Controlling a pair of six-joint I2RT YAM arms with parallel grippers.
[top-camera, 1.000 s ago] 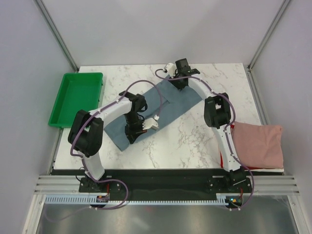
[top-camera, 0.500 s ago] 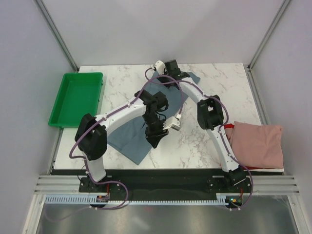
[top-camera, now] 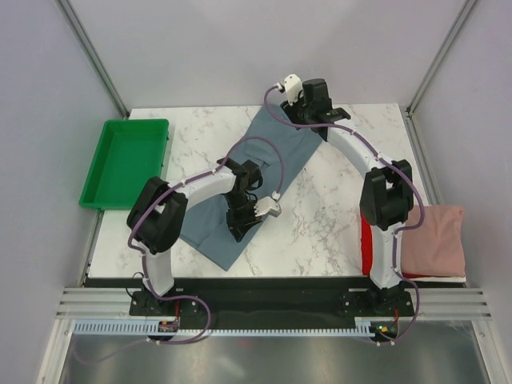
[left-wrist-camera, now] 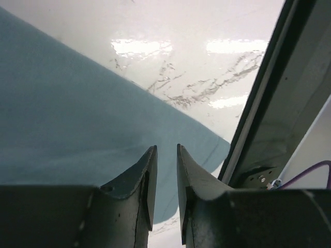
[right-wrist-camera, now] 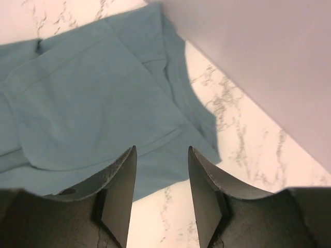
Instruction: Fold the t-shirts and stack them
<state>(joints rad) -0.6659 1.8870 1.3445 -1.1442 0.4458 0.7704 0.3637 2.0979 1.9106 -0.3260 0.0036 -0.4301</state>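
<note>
top view: slate blue-grey t-shirt [top-camera: 210,232] lies flat on the marble table [top-camera: 336,216], a long diagonal strip running from far centre down toward the near left. we see the left arm bent over its near half, and the right arm stretched out to its far end by the back edge of the table. left wrist view: left gripper [left-wrist-camera: 165,151] hangs above the blue-grey cloth, fingers [left-wrist-camera: 147,178] a narrow slit apart, nothing caught between them; cloth shows through the slit. in that view a rounded corner of the shirt ends just short of the table's edge, bare marble beyond it. right wrist view: right gripper [right-wrist-camera: 161,151] above the far end of the shirt, fingers [right-wrist-camera: 121,186] well apart and empty; below them we note a folded-over panel, a seam line and a curved edge of the cloth, with marble and the grey wall [right-wrist-camera: 258,62] to the right. dusty pink t-shirt [top-camera: 436,240] lies folded flat at the near right corner of the table, well apart from the blue-grey one. bright red t-shirt [top-camera: 366,250] shows as a strip just beside the pink one, partly hidden by the right arm; we cannot tell whether it runs under the pink. green tray [top-camera: 124,160] rests on the table's left side.
</note>
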